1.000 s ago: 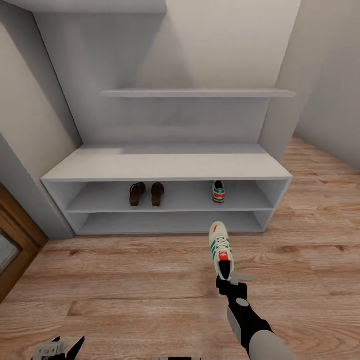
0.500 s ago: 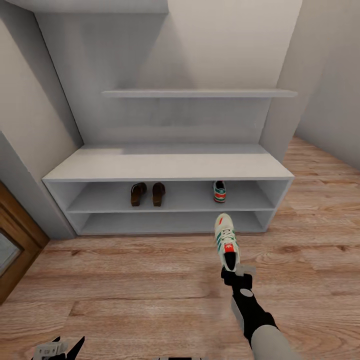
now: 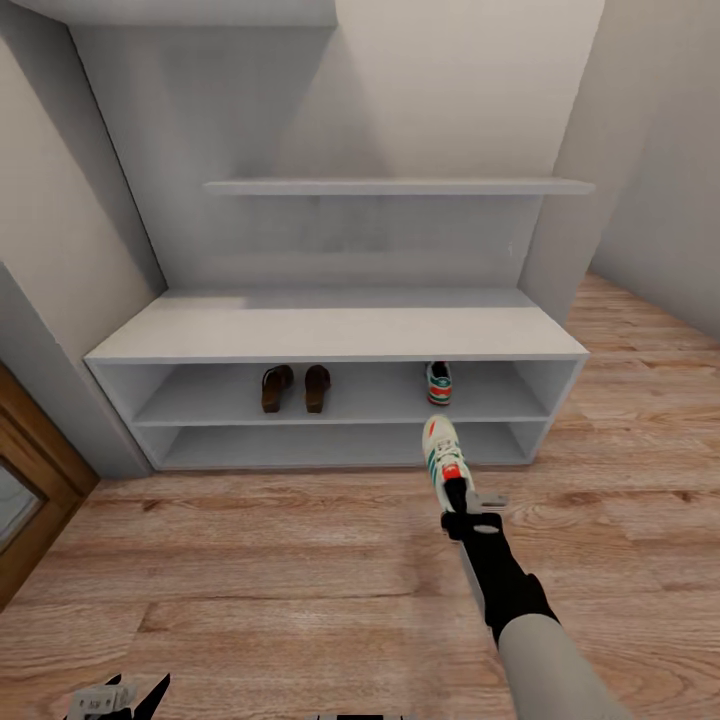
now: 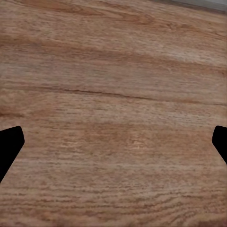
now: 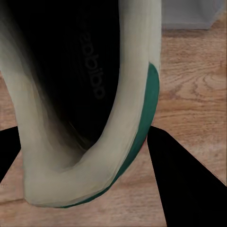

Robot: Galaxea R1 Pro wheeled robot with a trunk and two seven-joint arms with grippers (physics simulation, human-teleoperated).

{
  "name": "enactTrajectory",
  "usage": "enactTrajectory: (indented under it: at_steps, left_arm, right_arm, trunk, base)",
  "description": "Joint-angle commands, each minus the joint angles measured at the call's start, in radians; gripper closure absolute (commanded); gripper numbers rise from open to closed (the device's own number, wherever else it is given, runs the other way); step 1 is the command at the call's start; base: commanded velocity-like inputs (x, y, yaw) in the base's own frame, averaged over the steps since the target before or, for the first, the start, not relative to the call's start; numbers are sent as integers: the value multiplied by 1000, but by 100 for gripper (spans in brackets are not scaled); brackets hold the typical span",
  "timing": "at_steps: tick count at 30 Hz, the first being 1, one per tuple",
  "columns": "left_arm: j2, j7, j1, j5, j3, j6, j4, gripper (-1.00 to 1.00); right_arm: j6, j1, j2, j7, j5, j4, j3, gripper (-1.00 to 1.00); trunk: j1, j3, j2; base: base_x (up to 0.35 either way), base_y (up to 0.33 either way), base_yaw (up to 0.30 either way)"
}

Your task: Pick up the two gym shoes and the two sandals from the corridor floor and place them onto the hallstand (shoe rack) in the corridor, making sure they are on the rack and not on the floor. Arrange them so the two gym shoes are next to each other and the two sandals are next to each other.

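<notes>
Head view has your right claw (image 3: 468,500) clamped on the heel of one gym shoe (image 3: 443,453), holding it off the corridor floor (image 3: 300,560) with its toe aimed at the hallstand (image 3: 335,330). That shoe hangs just in front of the lower shelf's right part, below the second gym shoe (image 3: 438,383), which sits on the upper open shelf toward the right end, heel facing you. On the same shelf, left of centre and well apart from that sneaker, the two sandals (image 3: 296,388) stand side by side, close together. The bench top of the hallstand is above them, with a narrow ledge (image 3: 398,186) on the back panel higher up. A brown door (image 3: 25,480) shows at the left edge.

From the right wrist camera you see the held shoe's (image 5: 94,104) dark opening and cream heel rim with a green edge, the claw's black fingers (image 5: 189,184) on either side of it.

Your left claw (image 3: 118,695) sits low at the near left, and its wrist camera shows black fingers (image 4: 9,146) spread wide over floor planks (image 4: 113,104), holding nothing
</notes>
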Motion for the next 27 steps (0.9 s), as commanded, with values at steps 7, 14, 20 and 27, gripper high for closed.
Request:
enactTrajectory:
  at_steps: [7, 14, 20, 27]
  left_arm:
    - [0, -7, -2, 2, 4, -1, 1, -100]
    - [0, -7, -1, 2, 2, -1, 1, -100]
    - [0, -7, -1, 2, 2, -1, 1, -100]
    - [0, -7, -2, 2, 1, -1, 2, -100]
  right_arm:
    - [89, -26, 1, -2, -65, -2, -2, 100]
    - [124, -55, 1, -2, -75, -2, -2, 100]
    - [125, -56, 1, -2, -74, -2, -2, 100]
    - [125, -57, 1, -2, -74, -2, -2, 100]
  trunk:
    - [0, -1, 0]
    - [0, -1, 0]
    - [0, -1, 0]
    - [0, -1, 0]
  base:
    - [0, 3, 0]
    - [0, 192, 0]
    - [0, 295, 0]
    - [0, 223, 0]
